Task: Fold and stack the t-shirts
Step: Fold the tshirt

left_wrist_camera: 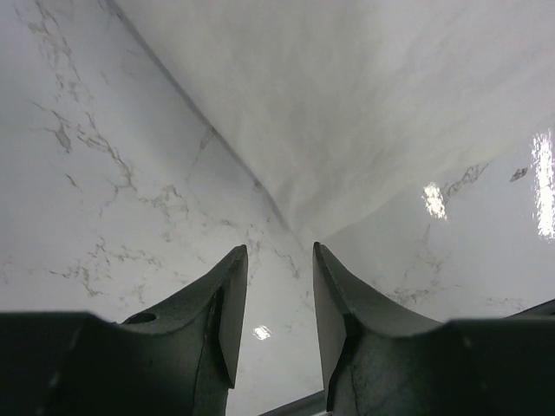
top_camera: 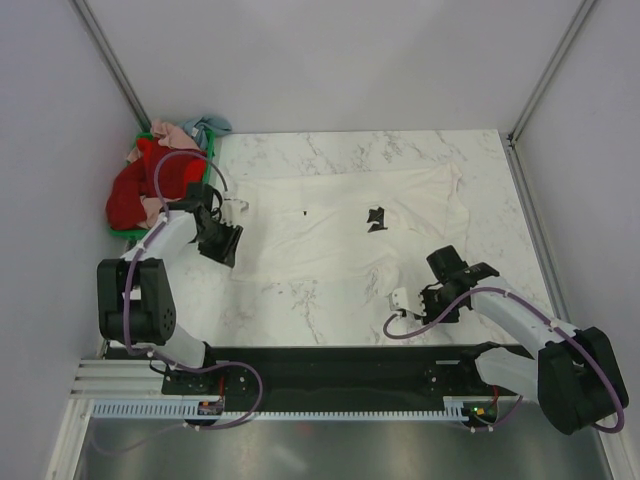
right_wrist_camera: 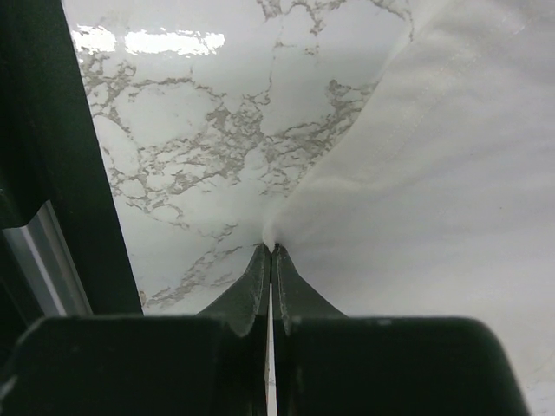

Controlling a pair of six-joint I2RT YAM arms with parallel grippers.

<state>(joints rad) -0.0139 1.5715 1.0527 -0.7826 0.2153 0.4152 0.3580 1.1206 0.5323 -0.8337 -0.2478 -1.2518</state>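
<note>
Cream-white t-shirt [top_camera: 330, 235]: flat mid-tabletop [top_camera: 300, 315], marble strip along near edge. Left gripper [left_wrist_camera: 279, 260]: fingers apart beside hem. Right gripper [right_wrist_camera: 271, 251]: pinching near-right hem.

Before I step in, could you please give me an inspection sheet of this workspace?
Surface: glossy white marble table.
Job's things: cream-white t-shirt spread flat, print up; red, pink and blue shirts heaped in green crate, far left.
Clutter: nothing seen.
Grippers: left gripper open beside the shirt's left edge; right gripper shut on its near edge.
Cables: purple cables loop along both arms.
Surroundings: pale walls, metal corner posts.
</note>
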